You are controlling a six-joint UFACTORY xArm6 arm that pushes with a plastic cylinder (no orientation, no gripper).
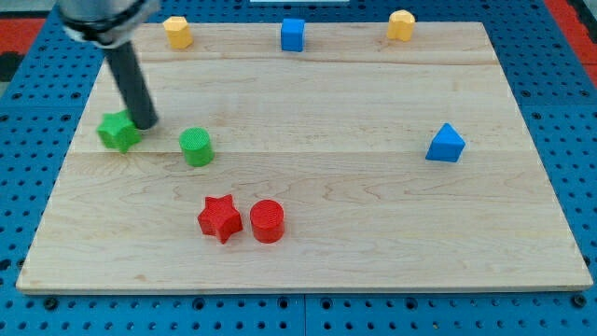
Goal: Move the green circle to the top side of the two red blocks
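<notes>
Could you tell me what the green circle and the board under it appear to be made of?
The green circle looks like matte plastic, possibly 3D-printed: uniform colour, no gloss. The board looks like pale unvarnished wood, with visible grain and plank seams. My tip rests beside the green star.

One camera — high, angled down over the whole wooden board (373, 243) from its near edge.

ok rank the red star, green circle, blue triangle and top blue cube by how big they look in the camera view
1. red star
2. blue triangle
3. green circle, close to the triangle, so that pair is unsure
4. blue cube

The star lies nearest the view's bottom and the cube at the top edge, so nearness may explain part of the difference.
</notes>
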